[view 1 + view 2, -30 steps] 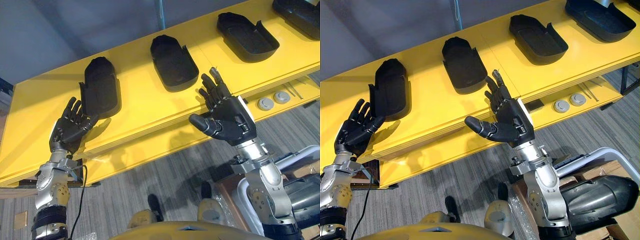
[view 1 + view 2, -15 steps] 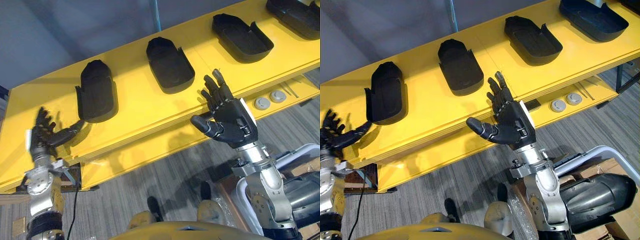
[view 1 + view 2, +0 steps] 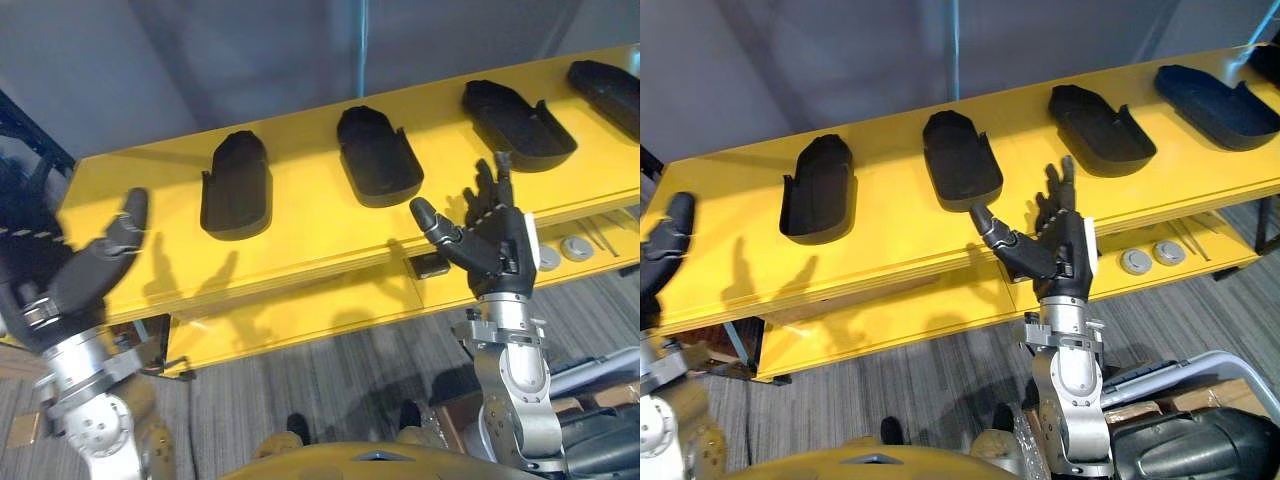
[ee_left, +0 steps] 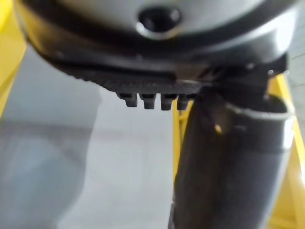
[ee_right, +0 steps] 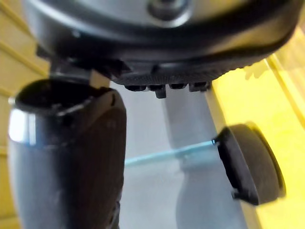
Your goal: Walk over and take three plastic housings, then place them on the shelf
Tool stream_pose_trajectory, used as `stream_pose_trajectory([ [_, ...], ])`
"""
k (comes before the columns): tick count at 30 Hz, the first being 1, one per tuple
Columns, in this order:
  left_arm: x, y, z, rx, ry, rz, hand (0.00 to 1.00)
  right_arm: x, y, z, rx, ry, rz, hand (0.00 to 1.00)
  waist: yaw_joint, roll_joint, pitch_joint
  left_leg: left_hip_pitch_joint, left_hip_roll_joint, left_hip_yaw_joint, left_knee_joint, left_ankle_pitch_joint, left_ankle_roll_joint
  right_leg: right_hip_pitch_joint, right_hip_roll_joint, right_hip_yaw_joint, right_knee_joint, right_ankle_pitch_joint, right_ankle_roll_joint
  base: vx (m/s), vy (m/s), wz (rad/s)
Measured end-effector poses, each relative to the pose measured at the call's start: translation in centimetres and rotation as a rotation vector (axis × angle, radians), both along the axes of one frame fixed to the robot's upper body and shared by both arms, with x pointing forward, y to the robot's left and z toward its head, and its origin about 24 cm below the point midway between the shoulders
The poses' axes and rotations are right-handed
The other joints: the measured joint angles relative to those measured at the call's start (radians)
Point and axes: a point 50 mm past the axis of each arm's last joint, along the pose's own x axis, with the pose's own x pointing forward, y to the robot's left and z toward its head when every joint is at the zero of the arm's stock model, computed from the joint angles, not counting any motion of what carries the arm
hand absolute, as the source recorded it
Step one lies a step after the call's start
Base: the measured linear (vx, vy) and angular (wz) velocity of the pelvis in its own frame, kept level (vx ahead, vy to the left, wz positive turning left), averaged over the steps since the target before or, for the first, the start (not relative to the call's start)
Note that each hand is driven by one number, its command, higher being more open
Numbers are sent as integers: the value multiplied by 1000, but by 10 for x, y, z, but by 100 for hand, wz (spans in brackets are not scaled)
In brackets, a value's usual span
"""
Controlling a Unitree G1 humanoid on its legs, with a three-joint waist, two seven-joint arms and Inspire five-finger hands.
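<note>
Several black plastic housings lie in a row on the yellow shelf top (image 3: 300, 235): the leftmost housing (image 3: 236, 185), a middle housing (image 3: 378, 155), another housing (image 3: 518, 118) and a far right housing (image 3: 605, 85). My left hand (image 3: 95, 270) is open and empty, raised in front of the shelf's left end, apart from the leftmost housing. My right hand (image 3: 490, 240) is open and empty, fingers pointing up, in front of the shelf edge below the middle housings. Past the thumb (image 5: 66, 152) in the right wrist view lies one housing (image 5: 250, 164).
A lower yellow shelf holds two round grey discs (image 3: 576, 247) and a small black block (image 3: 432, 266). A grey wall stands behind the shelf, with a thin blue pole (image 3: 953, 45). Grey carpet (image 3: 330, 380) lies in front. A dark frame (image 3: 30, 160) stands at the left.
The camera has shifted. My left hand has drawn back from the leftmost housing to the left, off the shelf. My right hand has turned more upright, still open.
</note>
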Motion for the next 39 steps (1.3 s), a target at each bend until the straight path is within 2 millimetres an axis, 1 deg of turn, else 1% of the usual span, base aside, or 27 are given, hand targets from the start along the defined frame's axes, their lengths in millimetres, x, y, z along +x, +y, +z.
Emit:
stream_pose_trajectory([
  [2, 6, -14, 1, 8, -10, -78, 100, -7, -7, -4, 10, 25, -62, 100, -23, -6, -9, 14, 2, 42, 2, -10, -4, -17, 5, 46, 8, 1, 1, -19, 22, -63],
  [5, 22, -33, 9, -2, -66, -200, 100, -25, -27, -13, 7, 70, -172, 100, -65, -15, -12, 35, 6, 112, 11, -28, -8, -37, 15, 115, 9, 16, 2, 6, 19, -79],
  [8, 40, -50, 13, 20, -72, -302, 100, -41, -47, -16, -29, 90, -279, 100, -134, -15, -12, 85, 12, 208, 19, -58, -17, -41, 29, 206, 9, 25, 9, 19, 27, -82],
  [11, 49, -61, 10, -14, -37, -338, 100, -51, -49, -10, -43, 43, -289, 100, -173, -17, -12, 129, 28, 316, 48, -100, -34, -50, 56, 303, 9, 32, 13, 14, 6, -105],
  [14, 53, -68, 5, -68, 13, -322, 100, -56, -42, -3, -4, -3, -215, 100, -186, -21, -16, 155, 41, 374, 91, -144, -50, -58, 88, 378, 10, 35, 13, 3, -13, -88],
  [16, 52, -64, 3, -107, 34, -263, 100, -48, -31, -2, 65, -41, -114, 100, -162, -32, -20, 117, 52, 236, 199, -207, 24, -92, 115, 459, 30, 38, 3, -10, -49, -127],
  [17, 51, -56, 1, -117, 57, -178, 100, -36, -18, -1, 79, -72, -14, 100, -129, -36, -18, 82, 54, 57, 289, -274, 87, -113, 139, 526, 38, 33, -4, -48, -42, -179],
  [18, 49, -49, -3, -136, 86, -123, 100, -22, -7, 0, 70, -93, 77, 100, -104, -25, -17, 54, 49, -98, 358, -330, 89, -131, 163, 565, 50, 33, -5, -116, 33, -170],
  [19, 48, -47, -6, -143, 102, -105, 100, -15, -2, -1, 64, -93, 116, 100, -93, -19, -18, 47, 49, -156, 380, -352, 81, -140, 174, 580, 57, 34, -6, -164, 167, -120],
  [20, 45, -45, -10, -144, 122, -95, 100, -5, 6, -2, 55, -89, 166, 100, -74, 4, -28, 42, 46, -238, 396, -391, 68, -154, 189, 580, 64, 46, -9, -182, 230, -64],
  [21, 43, -44, -11, -134, 126, -99, 100, 0, 11, -3, 69, -84, 177, 100, -57, 16, -31, 38, 38, -258, 386, -425, 52, -169, 190, 579, 69, 58, 6, -144, 193, -36],
  [22, 43, -43, -10, -125, 122, -100, 100, 1, 13, -4, 81, -76, 174, 100, -49, 12, -26, 33, 31, -262, 382, -433, 37, -179, 184, 580, 74, 61, 11, -151, 163, -8],
  [23, 42, -39, -8, -111, 112, -90, 100, 1, 18, -10, 156, -43, 165, 100, -29, -5, -19, 12, 7, -263, 392, -430, 34, -202, 165, 581, 92, 64, 15, -119, 122, 4],
  [24, 41, -36, -8, -111, 108, -79, 100, 0, 22, -15, 196, -18, 160, 100, -24, -13, -18, 2, -3, -267, 398, -429, 35, -211, 156, 579, 101, 64, 15, -116, 136, 12],
  [26, 35, -25, -3, -100, 78, -36, 100, -16, 32, -39, 310, 124, 112, 100, -15, -24, -11, -11, -26, -276, 423, -429, 41, -235, 143, 560, 154, 58, 19, -44, 107, 8],
  [27, 32, -24, -1, -98, 61, -27, 100, -22, 33, -45, 329, 161, 98, 100, -14, -26, -9, -10, -31, -276, 429, -429, 41, -243, 143, 560, 169, 58, 19, -5, 85, -16],
  [29, 22, -23, 5, -107, 11, -53, 100, -53, 29, -67, 369, 284, 36, 100, -14, -31, -6, 2, -54, -253, 453, -435, 52, -257, 136, 548, 206, 62, 20, -11, 89, -43],
  [30, 19, -22, 6, -109, 3, -49, 100, -60, 27, -71, 372, 305, 36, 100, -13, -34, -3, 11, -57, -230, 459, -438, 57, -258, 135, 525, 212, 70, 18, -66, 76, -98],
  [31, 12, -21, 6, -112, 0, -27, 100, -67, 23, -74, 397, 314, 62, 100, -11, -36, 7, 31, -55, -173, 466, -440, 65, -259, 138, 468, 204, 125, -5, -166, 45, -139],
  [32, 9, -18, 8, -118, -9, -3, 100, -64, 20, -71, 405, 282, 105, 100, -9, -22, 16, 31, -32, -112, 453, -423, 94, -258, 147, 427, 147, 211, -21, -252, 0, -140],
  [33, 11, -18, 11, -113, -25, 1, 100, -60, 18, -66, 420, 231, 115, 100, -14, -25, 19, 31, -32, -93, 427, -423, 97, -290, 142, 362, 257, 127, -55, -248, -14, -105],
  [34, 11, -16, 13, -101, -37, 2, 100, -53, 19, -60, 436, 185, 131, 100, -10, -42, 19, 26, -39, -66, 416, -406, 108, -325, 118, 310, 406, 8, -81, -227, -28, -59],
  [35, 11, -15, 14, -104, -39, 8, 100, -44, 21, -54, 428, 139, 152, 100, -7, -43, 20, 24, -30, -54, 420, -398, 108, -328, 95, 276, 520, -72, -92, -207, -8, -52],
  [36, 11, -12, 14, -103, -42, 23, 100, -32, 28, -44, 421, 83, 188, 100, -4, -40, 19, 23, -14, -43, 429, -392, 109, -309, 50, 240, 624, -141, -111, -188, -24, -40],
  [37, 10, -10, 14, -100, -44, 32, 100, -27, 32, -40, 415, 64, 203, 100, -2, -39, 18, 23, -4, -36, 430, -388, 103, -297, 24, 225, 664, -160, -119, -158, -59, -41],
  [38, 9, -7, 15, -94, -46, 49, 100, -14, 42, -35, 401, 39, 233, 100, 4, -37, 16, 22, 23, -21, 428, -376, 91, -270, -24, 200, 718, -175, -136, -137, -121, -45],
  [39, 10, -4, 15, -89, -49, 61, 100, -5, 52, -32, 408, 32, 259, 100, 18, -34, 10, 7, 53, -12, 422, -360, 72, -247, -67, 184, 740, -177, -139, -129, -156, -41],
])
